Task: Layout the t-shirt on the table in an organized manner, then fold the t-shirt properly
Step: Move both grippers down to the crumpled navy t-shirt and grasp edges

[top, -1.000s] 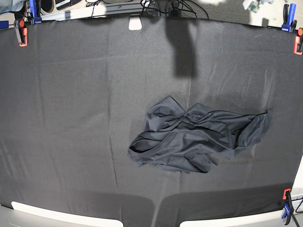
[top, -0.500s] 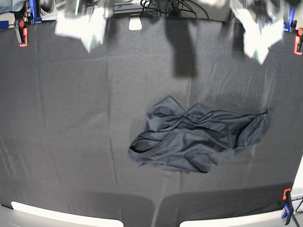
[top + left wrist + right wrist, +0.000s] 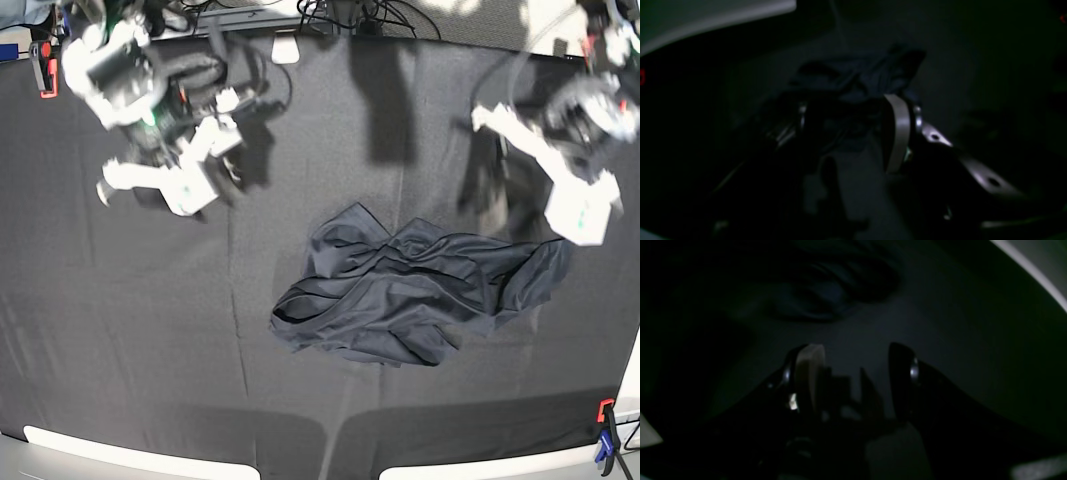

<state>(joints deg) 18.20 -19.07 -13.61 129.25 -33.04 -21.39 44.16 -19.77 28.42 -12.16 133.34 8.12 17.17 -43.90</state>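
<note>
We see the t-shirt (image 3: 415, 295) crumpled right of centre on the worktop (image 3: 120, 330); the left hand (image 3: 580, 215) hovers just beyond its far-right edge, the right hand (image 3: 190, 185) far left, both part open and empty

Both wrist views are dark; the t-shirt (image 3: 867, 76) shows only dimly.

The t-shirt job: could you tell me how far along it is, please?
Nothing looks done: the t-shirt lies crumpled on the table. In hand: the left tool and right tool hang open above it, holding nothing. Left: spreading it flat, then folding.
</note>
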